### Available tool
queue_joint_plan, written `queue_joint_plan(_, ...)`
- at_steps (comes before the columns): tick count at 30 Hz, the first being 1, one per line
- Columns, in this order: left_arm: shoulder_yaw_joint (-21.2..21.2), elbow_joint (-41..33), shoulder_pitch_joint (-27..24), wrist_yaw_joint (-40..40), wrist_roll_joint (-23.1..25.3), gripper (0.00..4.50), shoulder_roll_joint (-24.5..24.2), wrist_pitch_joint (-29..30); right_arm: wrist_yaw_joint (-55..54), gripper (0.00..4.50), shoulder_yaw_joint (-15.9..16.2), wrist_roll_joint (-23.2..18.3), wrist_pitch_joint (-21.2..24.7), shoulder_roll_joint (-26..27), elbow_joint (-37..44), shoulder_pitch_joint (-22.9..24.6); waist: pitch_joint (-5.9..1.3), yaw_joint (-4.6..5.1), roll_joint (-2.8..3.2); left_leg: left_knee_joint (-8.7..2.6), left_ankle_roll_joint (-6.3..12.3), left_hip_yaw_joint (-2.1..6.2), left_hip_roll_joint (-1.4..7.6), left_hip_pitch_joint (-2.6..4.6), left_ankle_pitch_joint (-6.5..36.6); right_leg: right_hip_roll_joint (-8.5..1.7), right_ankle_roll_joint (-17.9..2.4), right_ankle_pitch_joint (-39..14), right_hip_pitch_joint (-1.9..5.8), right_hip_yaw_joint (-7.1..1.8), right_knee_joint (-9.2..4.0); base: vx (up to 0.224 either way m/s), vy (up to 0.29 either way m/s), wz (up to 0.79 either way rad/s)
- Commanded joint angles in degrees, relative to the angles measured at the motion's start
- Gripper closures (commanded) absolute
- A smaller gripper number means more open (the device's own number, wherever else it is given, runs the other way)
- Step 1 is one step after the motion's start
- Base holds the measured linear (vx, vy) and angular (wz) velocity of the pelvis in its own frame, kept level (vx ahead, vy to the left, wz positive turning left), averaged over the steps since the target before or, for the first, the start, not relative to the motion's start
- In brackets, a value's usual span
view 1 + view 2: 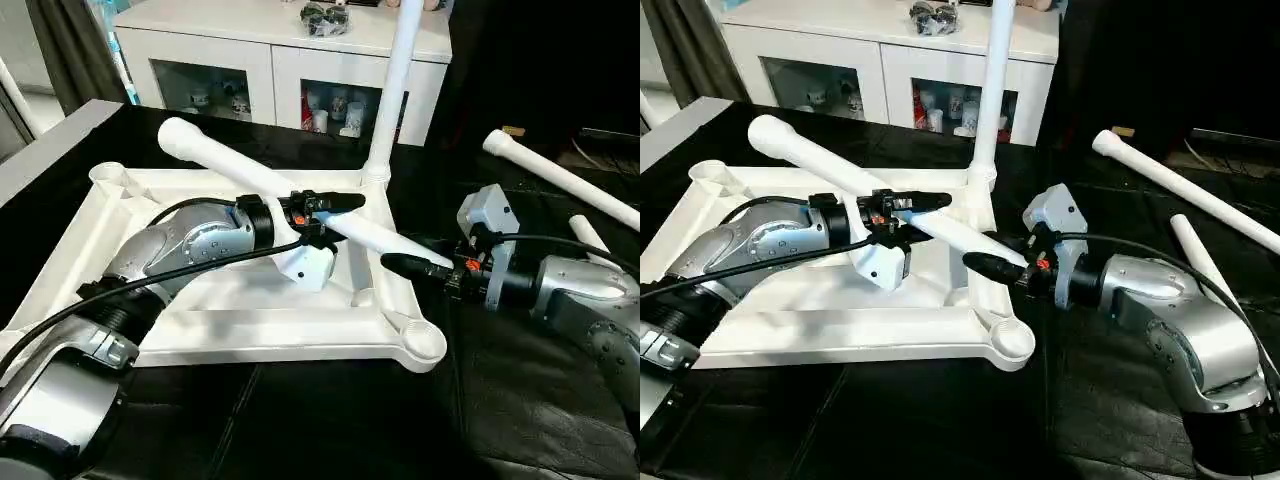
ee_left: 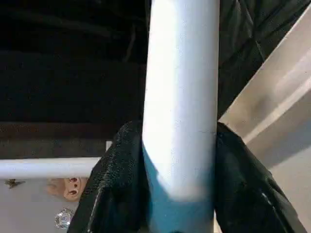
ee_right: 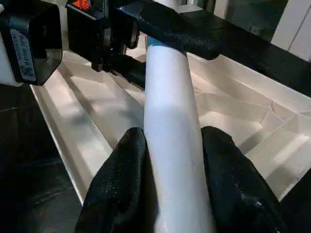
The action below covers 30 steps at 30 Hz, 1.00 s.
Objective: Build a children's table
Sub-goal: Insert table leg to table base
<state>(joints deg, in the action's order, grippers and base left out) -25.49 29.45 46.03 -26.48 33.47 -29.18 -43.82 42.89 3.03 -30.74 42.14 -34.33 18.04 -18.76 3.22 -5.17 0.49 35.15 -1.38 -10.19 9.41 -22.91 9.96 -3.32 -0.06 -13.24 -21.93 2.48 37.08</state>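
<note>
Left wrist view: left pincer [image 2: 180, 194] clenched on a white leg [image 1: 280, 195], one black finger [image 2: 116, 189] pressed to each side; leg's far end cut off by frame edge. Right wrist view: right pincer [image 3: 177, 179] grasping same leg nearer its narrow end, fingers [image 3: 121, 184] touching both sides; what lies beneath the grip is the white ribbed table top. Head views: leg held tilted across the upturned table top [image 1: 120, 260], thick end raised twd far left, narrow end low, by the right pincer. Table top lies ribbed side up on black surface [image 1: 330, 420], directly under both pincers. A 2nd leg [image 1: 392, 90] stands upright in far corner socket, top cut off. Near-right corner socket [image 1: 425, 340] empty, just beside right pincer. Two more legs [image 1: 560, 180] lie on surface, right side, apart from the top. White cabinet [image 1: 270, 50] behind; contents behind glass hard to make out.
</note>
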Motion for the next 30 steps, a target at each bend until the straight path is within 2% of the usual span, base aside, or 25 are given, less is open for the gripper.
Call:
queue_joint_plan(1,0.87,1.38,1.04,0.88,0.09,2.86,-0.80,0.44,-0.72,3.21,-1.85,0.17,-0.33,-0.17,0.47,-1.53,-4.20,-0.17,-0.48,-3.73,0.81,1.71,3.95,1.65,6.89,-5.38,-12.62,1.61,2.32,-2.72,-3.88,0.000,0.000,0.00)
queue_joint_plan(3,1.21,1.90,1.17,0.99,-0.22,2.87,-0.59,0.88,-1.48,3.21,-2.87,-0.42,0.08,0.41,-0.09,-1.92,-4.23,-0.17,-0.39,-3.70,0.59,1.71,3.91,1.65,7.03,-5.41,-12.76,1.69,2.35,-2.75,-3.88,0.000,0.000,0.00)
queue_joint_plan(4,1.29,2.07,1.19,0.92,-0.46,2.87,-0.51,0.99,-1.64,2.86,-3.05,-0.45,0.02,0.51,-0.22,-1.99,-4.25,-0.16,-0.42,-3.71,0.54,1.70,3.92,1.69,7.00,-5.35,-12.75,1.78,2.34,-2.74,-3.86,0.000,0.000,0.00)
queue_joint_plan(5,1.33,2.25,1.29,1.09,-0.42,2.87,-0.49,1.00,-1.92,2.65,-3.24,-0.45,0.02,0.66,-0.44,-2.15,-4.23,-0.17,-0.23,-3.73,0.41,1.75,3.94,1.67,7.04,-5.39,-12.85,1.82,2.32,-2.72,-3.83,0.000,0.000,0.00)
queue_joint_plan(6,1.32,2.43,1.43,1.35,-0.19,2.87,-0.50,1.00,-2.82,2.51,-3.78,-0.53,0.34,1.09,-0.87,-2.43,-4.24,-0.12,-0.38,-3.71,0.33,1.71,3.92,1.65,7.20,-5.35,-12.85,1.96,2.35,-2.75,-3.84,0.000,0.000,0.00)
queue_joint_plan(9,1.40,2.87,1.73,1.85,0.16,2.88,-0.55,1.19,-5.11,2.38,-5.31,-0.84,1.47,2.14,-2.52,-3.33,-4.27,-0.07,-0.35,-3.73,-0.05,1.66,3.77,1.74,7.32,-5.22,-12.96,1.37,2.25,-2.71,-3.87,0.000,0.000,0.00)
queue_joint_plan(11,1.95,3.76,2.25,2.29,-0.06,2.89,-0.63,1.95,-3.47,2.12,-6.65,-2.36,-0.26,2.24,-2.42,-3.53,-4.33,-0.19,-0.17,-3.69,-0.08,1.69,3.89,1.77,7.31,-5.37,-12.95,2.00,2.29,-2.77,-3.83,0.000,0.000,0.00)
queue_joint_plan(13,2.27,4.88,2.98,3.09,0.18,2.89,-0.96,2.51,-4.10,1.95,-9.36,-6.66,1.68,4.14,-2.50,-4.13,-4.36,-0.22,-0.12,-3.65,0.10,1.66,3.81,1.79,7.30,-5.35,-13.01,2.61,2.29,-2.79,-3.78,0.000,0.000,0.00)
queue_joint_plan(15,2.59,5.37,3.26,3.57,0.28,2.89,-1.14,2.94,-4.44,1.85,-11.01,-8.64,1.75,5.29,-2.77,-4.62,-4.39,-0.21,-0.09,-3.69,0.14,1.70,3.82,1.79,7.10,-5.26,-13.05,2.86,2.28,-2.69,-3.73,0.000,0.000,0.00)
queue_joint_plan(17,2.71,5.56,3.37,3.67,0.26,2.89,-1.19,3.05,-4.56,1.71,-11.56,-9.25,1.68,5.68,-2.83,-4.74,-4.41,-0.21,-0.06,-3.74,0.06,1.75,3.90,1.78,6.98,-5.30,-13.28,3.30,2.30,-2.64,-3.68,0.000,0.000,0.00)
queue_joint_plan(18,2.93,6.31,3.84,4.14,0.44,2.89,-1.50,3.41,-6.61,1.58,-14.07,-11.38,0.44,8.14,-2.84,-5.68,-4.42,-0.21,-0.04,-3.75,-0.03,1.73,3.91,1.79,6.68,-5.28,-13.37,3.73,2.30,-2.61,-3.65,0.000,0.000,0.00)
queue_joint_plan(20,2.94,6.40,3.89,4.20,0.46,2.89,-1.54,3.44,-6.84,1.52,-14.37,-11.66,0.37,8.42,-2.86,-5.80,-4.51,-0.15,-0.04,-3.72,-0.03,1.69,3.78,1.78,6.86,-5.26,-13.48,3.61,2.20,-2.58,-3.60,0.000,0.000,0.00)
queue_joint_plan(21,3.08,7.69,4.57,4.88,0.59,2.89,-1.94,3.69,-9.27,1.33,-17.02,-13.72,-0.32,10.57,-3.08,-7.35,-4.46,-0.21,0.14,-3.77,-0.26,1.66,3.80,1.86,6.89,-5.32,-13.40,3.37,2.20,-2.63,-3.64,0.000,0.000,0.00)
queue_joint_plan(23,3.22,8.38,4.91,5.19,0.55,2.89,-2.15,3.75,-9.48,1.27,-17.58,-14.40,0.05,10.74,-3.12,-7.90,-4.44,-0.14,0.15,-3.82,-0.84,1.64,3.70,1.92,7.57,-5.20,-13.05,2.23,2.12,-2.61,-3.75,0.000,0.000,0.00)
queue_joint_plan(24,3.75,9.40,5.34,5.41,-0.16,2.89,-2.30,4.14,-9.92,1.03,-17.93,-14.61,0.41,10.82,-3.12,-8.44,-4.43,-0.20,0.19,-3.86,-1.27,1.68,3.80,1.96,7.63,-5.21,-12.88,2.10,2.14,-2.62,-3.71,0.000,0.000,0.00)
queue_joint_plan(27,5.86,10.58,5.40,4.39,-3.79,2.89,-1.79,5.80,-11.85,0.86,-18.52,-14.24,0.43,11.28,-3.19,-8.97,-4.52,-0.24,0.26,-3.79,-1.70,1.58,3.60,1.91,6.78,-5.22,-13.07,3.71,2.14,-2.60,-3.53,0.000,0.000,0.00)
queue_joint_plan(30,9.72,10.24,5.29,2.16,-10.03,2.89,-0.94,8.77,-15.30,0.61,-20.12,-13.20,-0.16,12.16,-4.06,-10.04,-4.55,-0.29,0.25,-3.84,-1.97,1.49,3.59,1.95,6.87,-5.25,-13.50,3.55,2.02,-2.56,-3.46,0.000,0.000,0.00)
